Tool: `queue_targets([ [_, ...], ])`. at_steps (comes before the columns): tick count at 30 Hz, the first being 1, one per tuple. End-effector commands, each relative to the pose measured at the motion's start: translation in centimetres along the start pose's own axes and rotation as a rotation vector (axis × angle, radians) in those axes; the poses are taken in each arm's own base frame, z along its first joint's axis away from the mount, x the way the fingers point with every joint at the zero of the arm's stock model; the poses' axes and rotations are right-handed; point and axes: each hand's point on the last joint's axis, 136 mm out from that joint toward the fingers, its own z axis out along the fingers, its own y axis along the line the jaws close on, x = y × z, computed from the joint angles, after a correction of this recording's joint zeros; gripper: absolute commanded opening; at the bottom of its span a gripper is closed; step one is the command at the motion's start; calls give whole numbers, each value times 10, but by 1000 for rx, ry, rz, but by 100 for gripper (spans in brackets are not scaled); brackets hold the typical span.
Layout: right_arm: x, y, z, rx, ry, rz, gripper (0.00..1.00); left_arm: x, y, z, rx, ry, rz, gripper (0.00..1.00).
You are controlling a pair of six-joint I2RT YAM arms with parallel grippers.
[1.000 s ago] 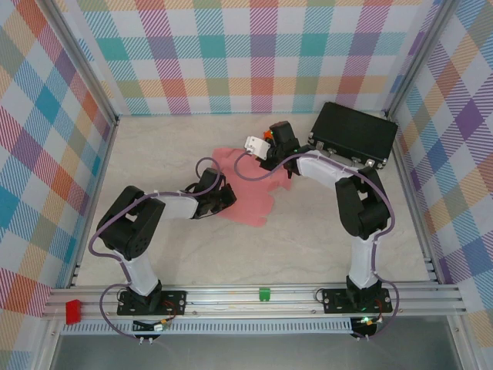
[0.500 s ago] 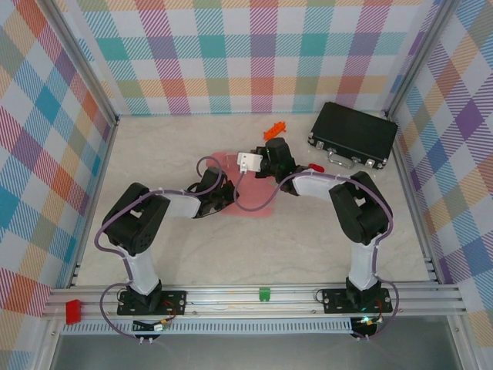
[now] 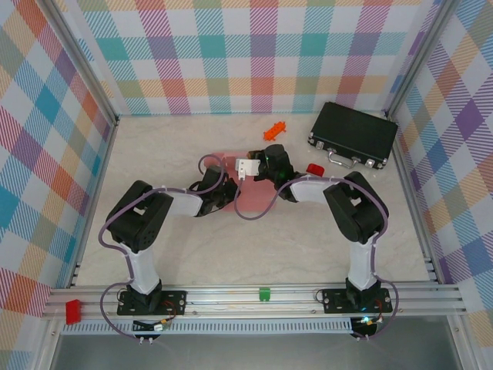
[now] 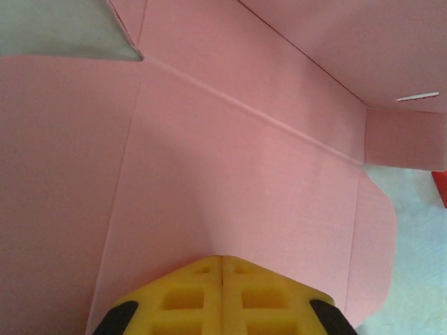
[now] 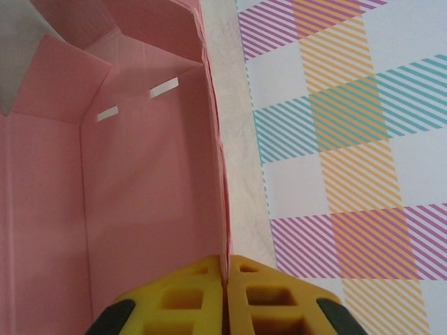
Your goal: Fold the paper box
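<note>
The desk [image 3: 308, 239] carries a black case [image 3: 354, 133] at its far right. The pink box [image 3: 226, 162], partly raised, sits mid-desk between the arms. The right claw [image 5: 227, 261] pinches an upright wall's edge. The left claw [image 4: 222, 259] is closed against a flat panel, its grip unclear.

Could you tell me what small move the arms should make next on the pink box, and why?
Probably the right gripper should bring the wall it pinches fully upright along its crease, while the left gripper, shut against the floor panel, steadies the paper box. The box is only half formed, and its two slots are empty.
</note>
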Motion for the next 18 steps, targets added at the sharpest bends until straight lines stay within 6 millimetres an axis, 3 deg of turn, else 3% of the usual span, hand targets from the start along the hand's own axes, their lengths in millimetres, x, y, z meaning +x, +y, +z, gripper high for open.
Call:
queue_targets([
  [1, 2, 20, 9, -34, 11, -21, 10, 22, 24, -16, -110, 69, 66, 10],
  [10, 0, 6, 15, 40, 2, -56, 10, 3, 6, -79, -104, -12, 192, 35],
  [18, -1, 4, 17, 46, -3, -59, 10, -52, 41, -133, -275, -154, 193, 45],
])
